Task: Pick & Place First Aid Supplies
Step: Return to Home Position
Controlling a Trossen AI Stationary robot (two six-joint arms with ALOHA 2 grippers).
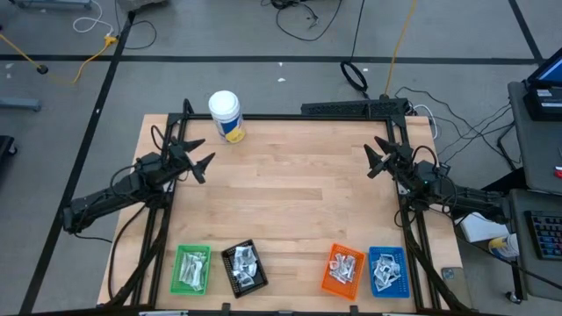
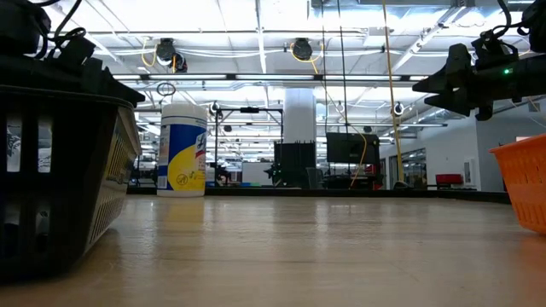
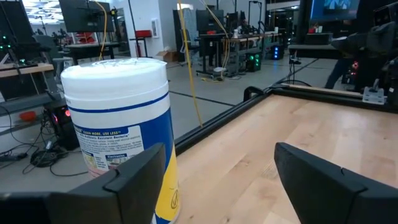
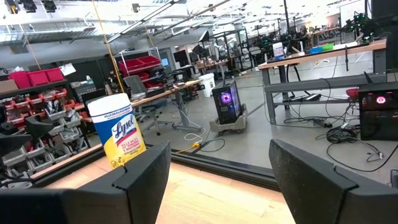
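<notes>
The first aid supplies lie as small packets inside four trays along the table's near edge: green, black, orange and blue. My left gripper hovers open over the table's left side, pointing level toward the far right. My right gripper hovers open over the right side, pointing toward the far left. Both hold nothing. In the wrist views the open fingers frame only air.
A tall white bottle with a yellow label stands at the table's far left, also in the low view. Bare wood spans the table's middle. A black rail runs along the far edge.
</notes>
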